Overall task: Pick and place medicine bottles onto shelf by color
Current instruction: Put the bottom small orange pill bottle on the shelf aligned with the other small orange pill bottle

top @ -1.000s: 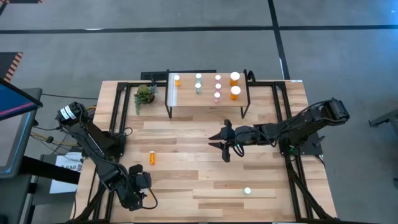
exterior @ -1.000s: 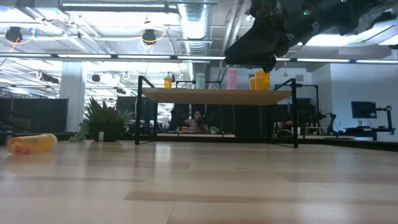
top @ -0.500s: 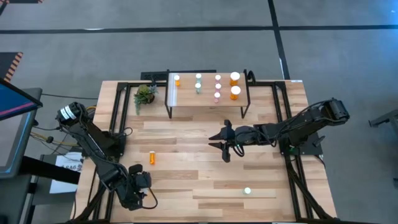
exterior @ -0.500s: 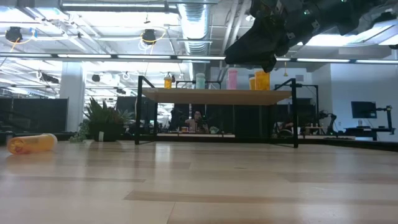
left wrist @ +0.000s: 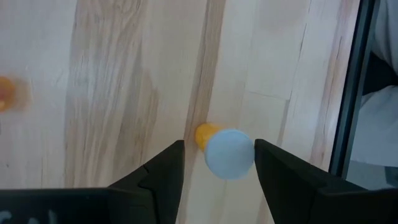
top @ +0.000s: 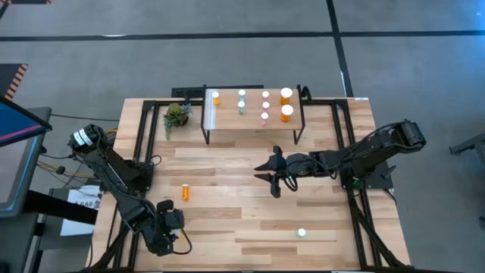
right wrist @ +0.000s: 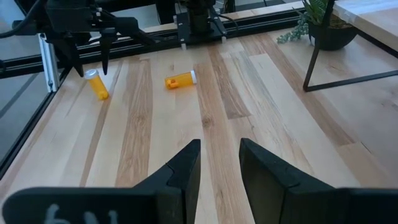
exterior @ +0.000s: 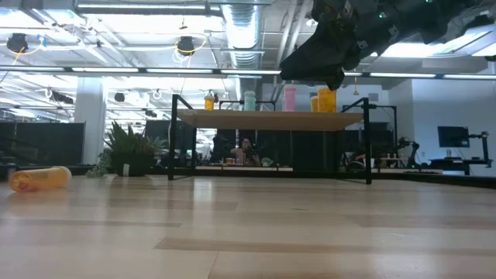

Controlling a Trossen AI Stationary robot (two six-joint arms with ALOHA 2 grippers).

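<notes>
Both arms are dark, jointed and matte black, the left pincer (top: 168, 241) and right pincer (top: 270, 174) ending in tapered black fingers (left wrist: 163, 173), with thin cables trailing near the bases.

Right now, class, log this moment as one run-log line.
left gripper: open over upright orange bottle | right gripper: open, empty, mid-table | loose: lying orange bottle, teal bottle

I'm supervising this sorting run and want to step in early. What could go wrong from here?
1. The open left pincer brackets the upright orange bottle off-centre. One finger nearly meets its cap, so closing could tip it near the table's edge.
2. The lying orange bottle may roll when grasped.
</notes>
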